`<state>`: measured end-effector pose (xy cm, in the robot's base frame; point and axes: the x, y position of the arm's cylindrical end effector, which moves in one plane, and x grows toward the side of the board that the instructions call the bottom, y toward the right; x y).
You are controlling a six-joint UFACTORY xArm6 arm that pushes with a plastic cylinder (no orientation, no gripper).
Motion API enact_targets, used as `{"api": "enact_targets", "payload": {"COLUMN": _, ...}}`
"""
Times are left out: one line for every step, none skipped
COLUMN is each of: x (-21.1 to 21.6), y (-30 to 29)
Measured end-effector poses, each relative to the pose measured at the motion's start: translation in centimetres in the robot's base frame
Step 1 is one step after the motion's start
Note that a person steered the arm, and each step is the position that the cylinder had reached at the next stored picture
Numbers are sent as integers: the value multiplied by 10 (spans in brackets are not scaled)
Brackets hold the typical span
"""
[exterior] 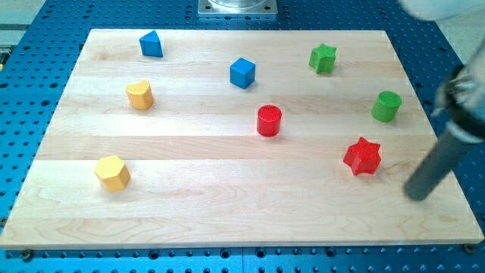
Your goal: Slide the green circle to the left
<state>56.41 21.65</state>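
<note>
We see lab or robotics test bench, not home. Evidence: blue perforated metal base (pixel 45 30) with regular grid of holes, like optical breadboard, surrounding pale wooden board (pixel 189 167) laid flat as work surface. Grey metal mounting plate (pixel 237 7) at view's top edge. Small plastic blocks in plain colours scattered on board as test pieces. Dark rod of arm at view's right, blurred upper part.

one camera looks down at a steep angle on the desk (pixel 227 220) from its near edge. it sits close enough that the board nearly fills the view.
</note>
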Motion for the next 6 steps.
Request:
{"api": "enact_targets", "payload": {"x": -32, "y": -4}}
{"api": "enact_targets", "payload": {"x": -82, "y": 29}}
{"api": "enact_targets", "payload": {"x": -100, "y": 25}}
{"api": "enact_targets", "payload": {"x": -108, "y": 82}}
{"api": "enact_targets", "payload": {"x": -156, "y": 85}}
{"api": "enact_targets", "payload": {"x": -147, "y": 10}}
